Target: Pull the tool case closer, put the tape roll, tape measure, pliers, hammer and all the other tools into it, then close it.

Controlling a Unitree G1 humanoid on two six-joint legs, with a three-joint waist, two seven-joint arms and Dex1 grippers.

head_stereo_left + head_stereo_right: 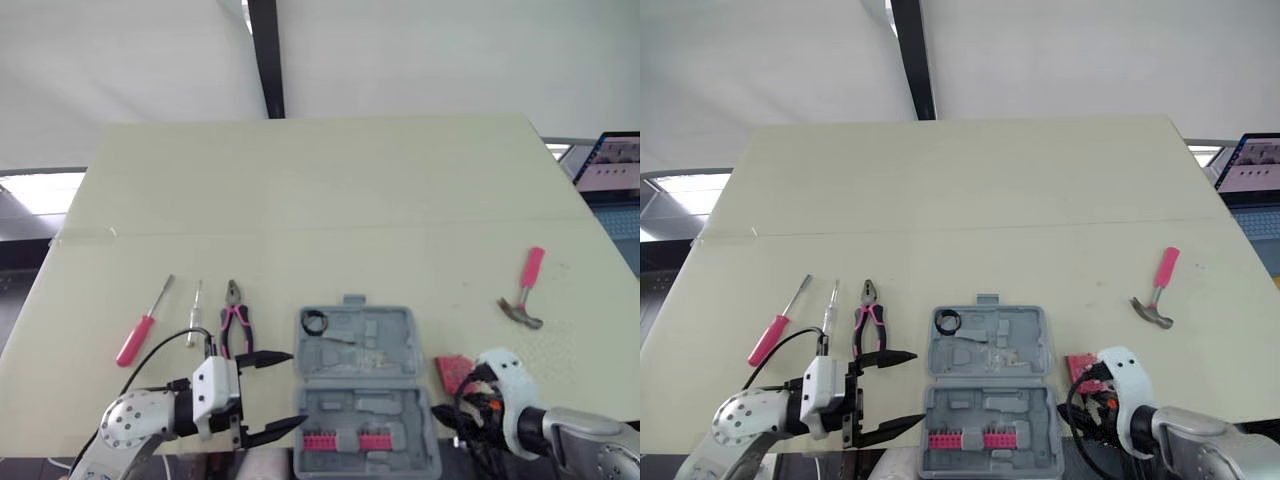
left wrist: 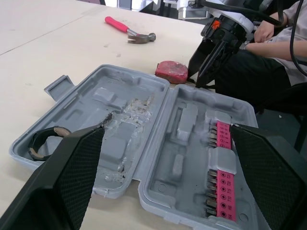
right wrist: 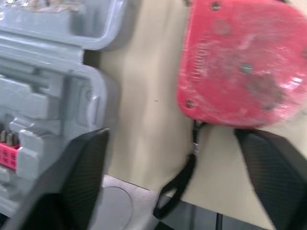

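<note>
The left hand (image 1: 288, 390) hung wide open and empty, its fingers pointed at the left edge of the gray tool case (image 1: 365, 390), which lay open on the desk (image 1: 330, 200) between the two hands. The right hand (image 2: 196, 76) hovered over the red tape measure (image 3: 240, 62) with its fingers spread well apart and nothing held; the tape measure lay flat just ahead of those fingers, close beside the case's right edge, and its black strap (image 3: 184, 179) trailed toward the desk's edge. It looked like a hard plastic shell, compact and probably fairly heavy for its size, with smooth faces that might slip. The surest hold seemed to be across its two opposite narrow sides, squarely over the middle, leaving the limp strap alone, since that would only swing and snag.
</note>
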